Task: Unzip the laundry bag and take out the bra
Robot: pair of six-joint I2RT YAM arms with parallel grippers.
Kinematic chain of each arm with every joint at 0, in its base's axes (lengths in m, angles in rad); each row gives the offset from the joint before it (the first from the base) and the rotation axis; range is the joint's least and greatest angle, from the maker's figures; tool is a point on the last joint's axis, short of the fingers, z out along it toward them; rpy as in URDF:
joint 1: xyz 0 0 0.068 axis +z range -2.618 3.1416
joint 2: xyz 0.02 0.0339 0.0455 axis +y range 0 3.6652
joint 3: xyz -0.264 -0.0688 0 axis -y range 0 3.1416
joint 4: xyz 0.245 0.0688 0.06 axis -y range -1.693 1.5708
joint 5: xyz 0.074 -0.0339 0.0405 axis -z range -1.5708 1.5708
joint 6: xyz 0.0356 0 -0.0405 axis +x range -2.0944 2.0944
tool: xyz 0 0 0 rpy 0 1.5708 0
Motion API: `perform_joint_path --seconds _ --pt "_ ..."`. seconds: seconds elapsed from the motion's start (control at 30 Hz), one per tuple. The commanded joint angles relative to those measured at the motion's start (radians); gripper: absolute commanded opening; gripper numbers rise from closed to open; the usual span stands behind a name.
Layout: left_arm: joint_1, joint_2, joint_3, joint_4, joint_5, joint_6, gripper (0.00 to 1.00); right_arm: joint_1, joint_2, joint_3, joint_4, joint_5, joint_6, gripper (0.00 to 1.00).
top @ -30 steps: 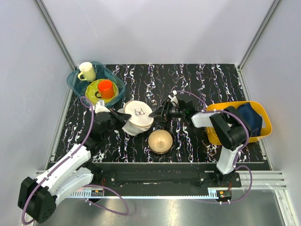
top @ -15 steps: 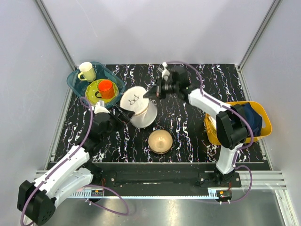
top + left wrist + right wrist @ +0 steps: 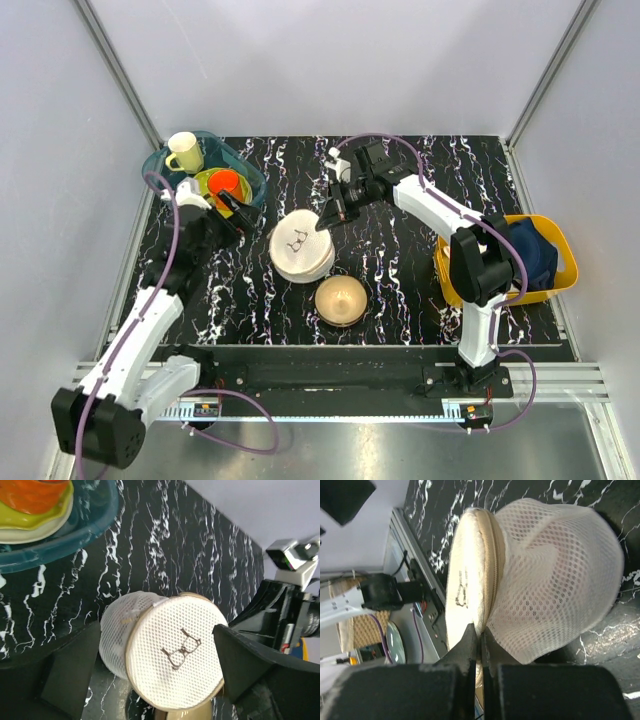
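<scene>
The laundry bag (image 3: 302, 250) stands tilted mid-worktop (image 3: 430, 190), its round lid with the bra drawing tipped upward and its zip seam closed. The right gripper (image 3: 328, 217) sits at the lid's far rim, jaws pressed together on the zip edge. A bronze bowl (image 3: 340, 298) stands just beside the bag on the near side. The left gripper (image 3: 240, 215) hovers apart from the bag to its left, jaws spread wide, next to a teal tray (image 3: 158, 178) holding an orange cup (image 3: 226, 184)
</scene>
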Motion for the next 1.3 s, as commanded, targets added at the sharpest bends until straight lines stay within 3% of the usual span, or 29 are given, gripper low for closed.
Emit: perform_joint_path --seconds 0.0,0.07,0.1,0.2,0.37,0.67,0.8,0.83,0.9,0.93,0.97,1.0,1.03,1.07,1.17,1.27 --pt "0.038 0.105 0.044 0.133 0.314 0.119 0.94 -0.009 -0.056 -0.001 -0.093 -0.078 -0.151 0.00" --pt "0.038 0.148 0.070 0.165 0.411 0.165 0.94 -0.010 -0.067 -0.012 -0.108 -0.112 -0.179 0.00" --pt "0.038 0.197 0.076 0.211 0.539 0.188 0.94 -0.013 -0.069 -0.014 -0.113 -0.123 -0.197 0.00" --pt "0.030 0.278 0.116 0.222 0.673 0.258 0.95 -0.012 -0.078 -0.018 -0.118 -0.170 -0.219 0.00" --pt "0.024 0.341 0.128 0.185 0.655 0.372 0.97 -0.012 -0.075 -0.008 -0.112 -0.213 -0.225 0.00" --pt "0.021 0.469 0.156 0.189 0.818 0.415 0.91 -0.012 -0.058 0.003 -0.105 -0.243 -0.224 0.00" --pt "0.019 0.489 0.159 0.181 0.839 0.418 0.70 -0.013 -0.049 0.008 -0.105 -0.240 -0.225 0.00" --pt "0.019 0.489 0.162 0.181 0.841 0.415 0.50 -0.013 -0.044 0.009 -0.104 -0.235 -0.224 0.00" --pt "0.019 0.484 0.163 0.181 0.839 0.410 0.30 -0.016 -0.037 0.012 -0.105 -0.230 -0.221 0.00" --pt "0.019 0.483 0.166 0.176 0.836 0.409 0.12 -0.018 -0.034 0.017 -0.107 -0.229 -0.220 0.00" --pt "0.019 0.481 0.174 0.160 0.832 0.407 0.03 -0.018 -0.032 0.018 -0.105 -0.214 -0.210 0.00" --pt "0.019 0.483 0.180 0.150 0.822 0.409 0.00 -0.024 -0.029 0.021 -0.105 -0.195 -0.196 0.07" --pt "0.019 0.480 0.183 0.143 0.812 0.398 0.00 -0.025 -0.029 0.031 -0.101 -0.174 -0.184 0.43" --pt "0.019 0.478 0.192 0.126 0.793 0.390 0.00 -0.030 -0.026 0.035 -0.101 -0.127 -0.153 0.63" --pt "0.019 0.472 0.209 0.077 0.691 0.337 0.00 -0.065 -0.056 0.031 -0.058 0.002 -0.037 0.76" --pt "0.019 0.461 0.238 0.041 0.551 0.246 0.00 -0.145 -0.133 -0.047 0.060 0.073 0.139 0.80"
